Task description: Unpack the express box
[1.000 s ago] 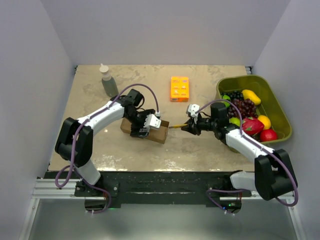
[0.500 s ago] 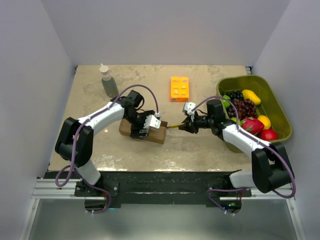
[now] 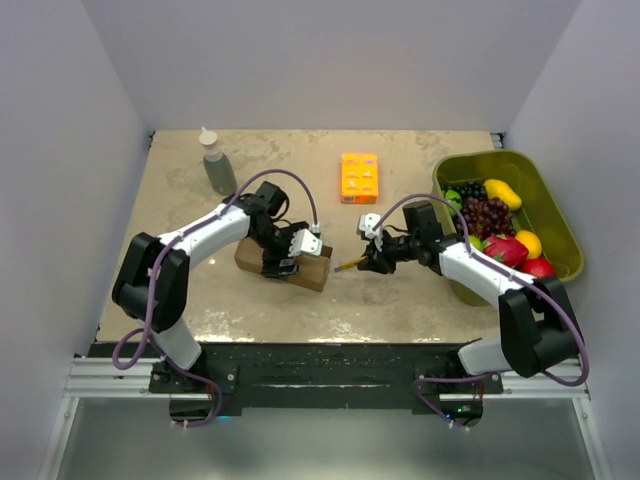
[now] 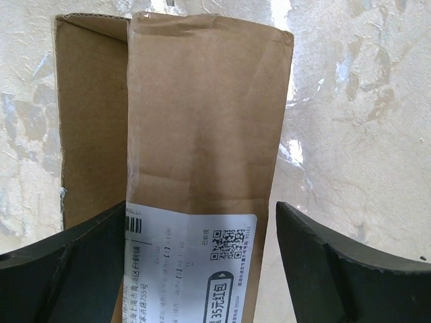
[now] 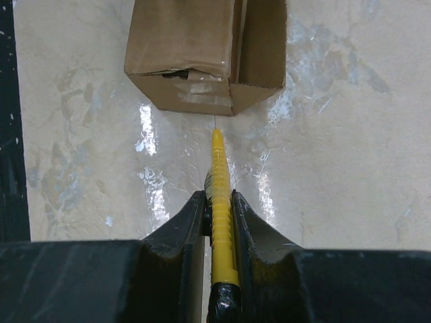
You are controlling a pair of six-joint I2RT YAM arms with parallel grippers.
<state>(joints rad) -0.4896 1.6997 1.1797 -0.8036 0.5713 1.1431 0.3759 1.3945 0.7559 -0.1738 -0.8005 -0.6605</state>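
Top view: express box (image 3: 316,273) lying flat on the table (image 3: 400,305), left of centre, its long side running left to right and slightly askew; left gripper (image 3: 283,255) set down over its middle. Right gripper (image 3: 368,262) low over the table just right of the box, clamped on a yellow cutter (image 3: 350,265) aimed at the box's right end. Farther back, an orange box (image 3: 359,177) near the middle and a grey bottle (image 3: 215,163) upright at far left; at right, a green bin (image 3: 562,232) filled with fruit (image 3: 490,214).

Left wrist view: looking along the brown carton top, white label (image 4: 195,262) with a QR code at the near end; black fingers (image 4: 337,262) spread wide, one on each side of the carton; thin strip of table showing between the right-hand finger and the cardboard; on the other side, finger overlapping the carton's side wall, contact impossible to judge.

Right wrist view: fingers (image 5: 178,229) pinched narrow on the yellow cutter, its thin blade (image 5: 215,123) pointing at the taped end of the carton; tip at the lower edge of that end, touching or just short, impossible to tell.
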